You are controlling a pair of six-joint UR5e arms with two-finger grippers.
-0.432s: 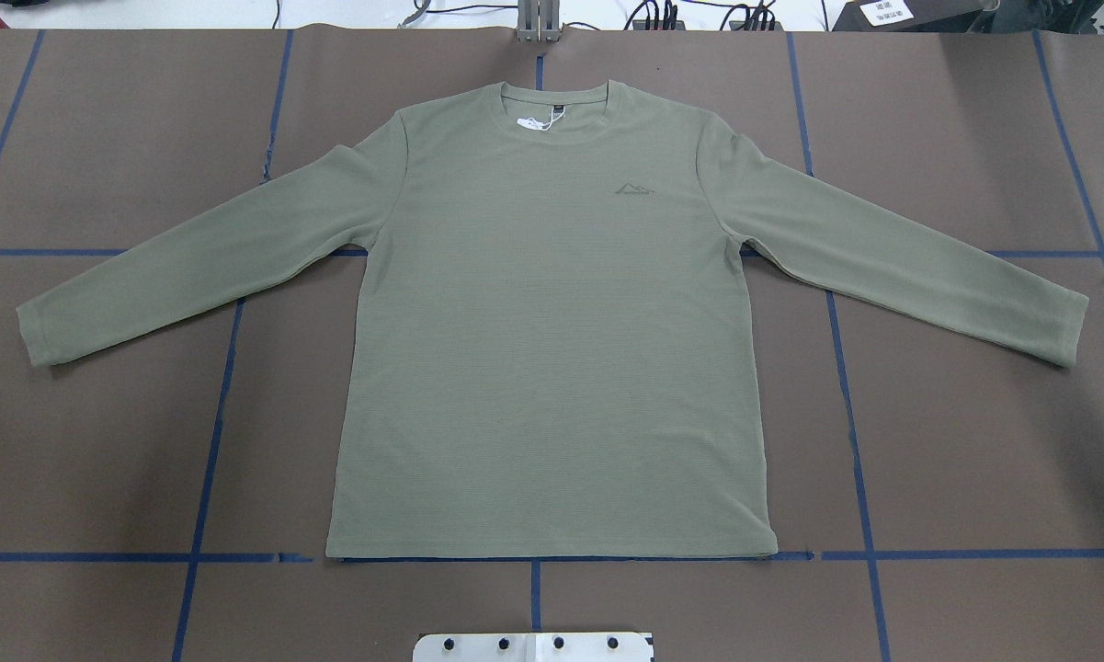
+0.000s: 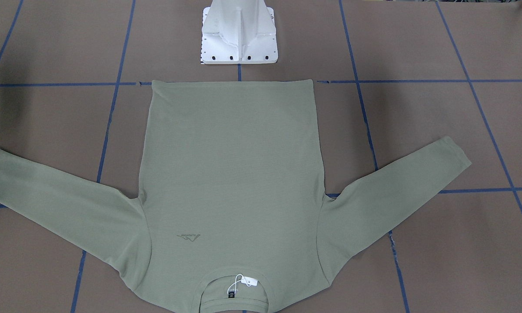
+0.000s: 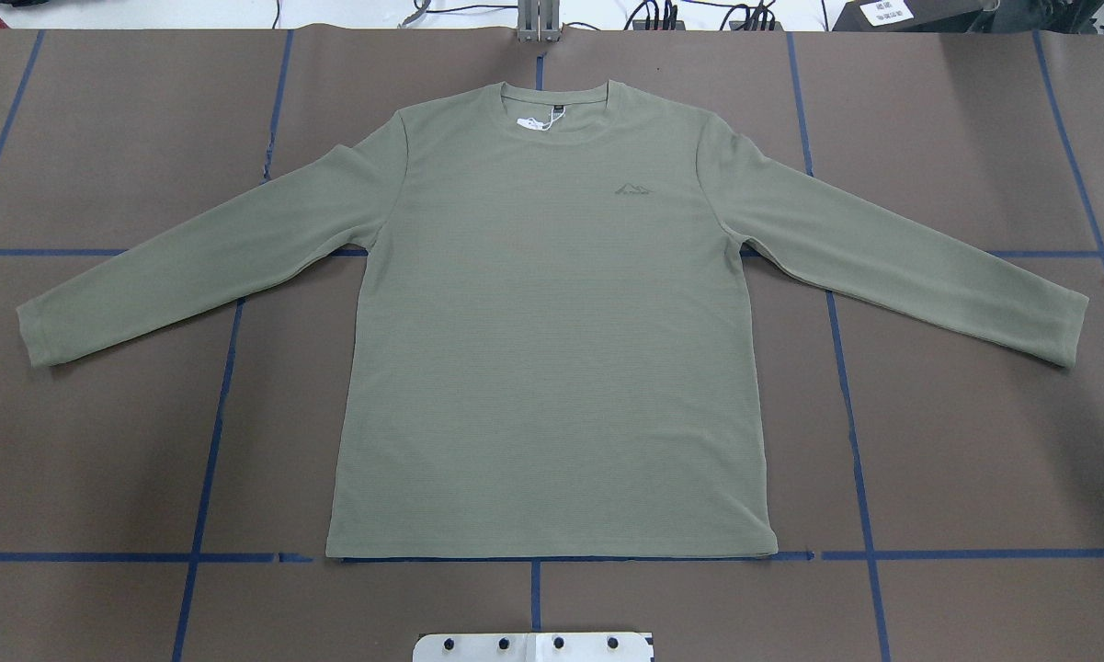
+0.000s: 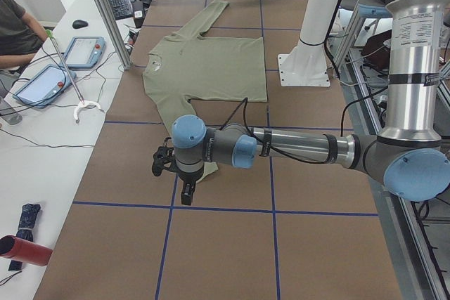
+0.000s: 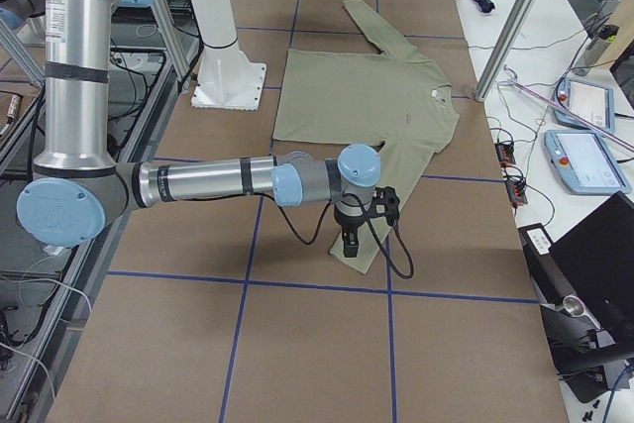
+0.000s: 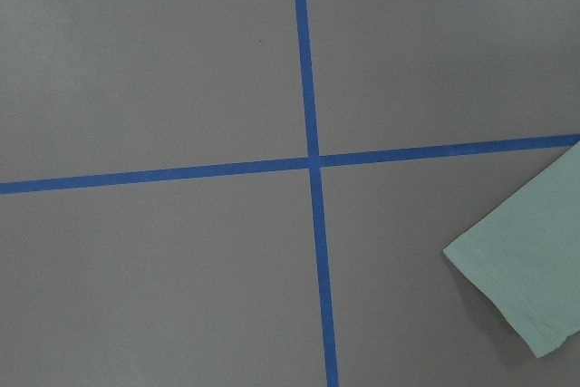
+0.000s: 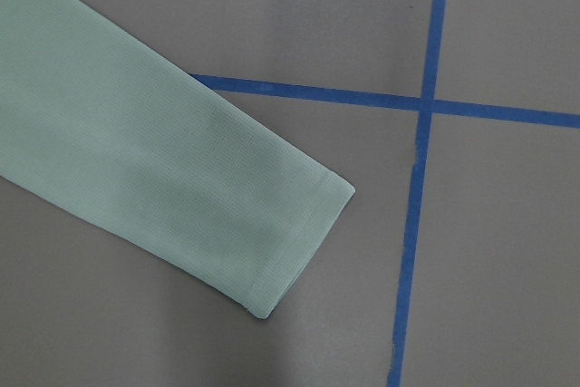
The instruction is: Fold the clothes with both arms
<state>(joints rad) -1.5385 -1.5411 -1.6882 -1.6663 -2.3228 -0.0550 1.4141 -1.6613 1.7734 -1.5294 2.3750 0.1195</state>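
Observation:
The sage-green long-sleeved shirt [image 3: 552, 322] lies flat and face up, sleeves spread, collar away from the robot, with its white hang tag [image 3: 533, 122] and chest logo [image 3: 634, 189] showing. It also shows in the front-facing view [image 2: 230, 174]. My left gripper [image 4: 184, 191] hangs over the near sleeve's cuff [image 6: 530, 278], and I cannot tell whether it is open or shut. My right gripper [image 5: 349, 245] hangs over the other sleeve's cuff [image 7: 181, 178], and I cannot tell its state either. Neither gripper shows in the overhead, front-facing or wrist views.
The white pedestal base [image 2: 239, 34] stands just past the shirt's hem. Blue tape lines [image 3: 850, 414] cross the brown table cover. A side desk holds tablets [image 4: 84, 50], cables and a red bottle [image 4: 24, 251], with a person [image 4: 14, 26] seated there. An aluminium post [image 4: 105, 12] stands at the table edge.

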